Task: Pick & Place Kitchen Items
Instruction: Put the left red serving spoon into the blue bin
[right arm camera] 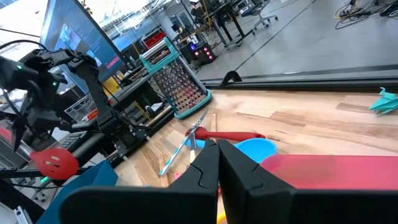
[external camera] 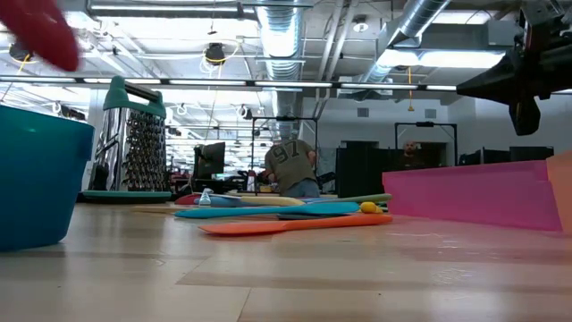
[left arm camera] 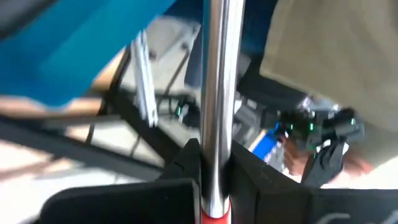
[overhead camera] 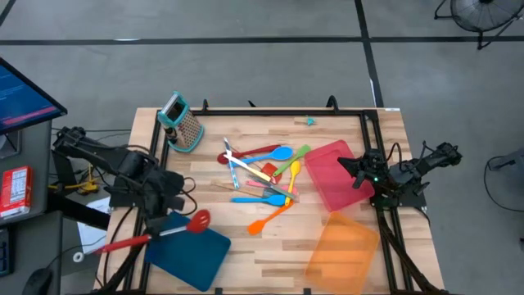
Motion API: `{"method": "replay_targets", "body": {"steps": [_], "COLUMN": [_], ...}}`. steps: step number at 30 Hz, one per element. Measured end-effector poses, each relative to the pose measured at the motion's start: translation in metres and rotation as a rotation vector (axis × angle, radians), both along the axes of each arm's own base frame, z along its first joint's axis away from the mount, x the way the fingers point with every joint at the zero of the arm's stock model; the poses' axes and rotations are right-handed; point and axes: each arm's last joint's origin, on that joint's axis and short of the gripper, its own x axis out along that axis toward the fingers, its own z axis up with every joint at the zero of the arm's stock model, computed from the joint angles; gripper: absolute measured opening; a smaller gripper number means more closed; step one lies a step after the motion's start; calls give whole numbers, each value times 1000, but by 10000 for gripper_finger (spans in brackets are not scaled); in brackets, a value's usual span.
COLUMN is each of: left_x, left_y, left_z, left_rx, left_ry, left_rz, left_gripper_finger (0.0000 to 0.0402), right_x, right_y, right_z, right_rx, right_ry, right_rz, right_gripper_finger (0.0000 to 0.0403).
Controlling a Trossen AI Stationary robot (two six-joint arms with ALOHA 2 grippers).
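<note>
A red slotted spoon [overhead camera: 199, 220] with a metal shaft and a red handle hangs over the blue tray [overhead camera: 192, 258] at the near left, and my left gripper [overhead camera: 157, 234] is shut on it. Its red head [external camera: 40, 31] shows high above the tray's wall [external camera: 36, 179] in the low view. Several other kitchen items [overhead camera: 266, 176] in red, blue, yellow, green, orange and pink lie in a loose heap at the table's middle. My right gripper [overhead camera: 348, 164] waits shut and holds nothing, above the right side of the red tray [overhead camera: 332, 184]. My left gripper pinches the spoon's metal shaft [left arm camera: 214, 124] between its two fingers, just where the shaft meets the red handle [left arm camera: 214, 218]. The arm reaches it from the table's left side, slanting down. The spoon is lifted clear of the tray, its head toward the table's middle.
A metal box grater [overhead camera: 182, 123] with a teal handle stands at the far left. An orange tray [overhead camera: 344, 250] lies at the near right, below the red one. A small teal thing [overhead camera: 309, 121] sits at the far edge. A monitor [overhead camera: 24, 94] stands off the table's left.
</note>
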Motion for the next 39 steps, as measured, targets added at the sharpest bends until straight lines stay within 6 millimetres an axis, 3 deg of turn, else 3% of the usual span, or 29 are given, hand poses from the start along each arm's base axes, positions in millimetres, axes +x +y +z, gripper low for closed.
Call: {"method": "replay_targets", "body": {"steps": [3, 14, 28, 39], "left_x": [-7, -7, 33, 46], "left_y": [-1, -15, -30, -34], "left_z": [-1, -8, -46, -61], "left_rx": [-29, -36, -29, -70], "left_ry": [73, 31, 248, 197], "left_rz": [-52, -212, -228, -296], "left_gripper_finger": [22, 22, 24, 24], "right_x": [0, 0, 0, -1], "right_y": [0, 0, 0, 0], "right_z": [0, -1, -3, -5], "right_rx": [0, -4, -18, -28], "right_ry": [0, 7, 34, 54], "right_rz": [0, 0, 0, 0], "right_gripper_finger": [0, 0, 0, 0]}}
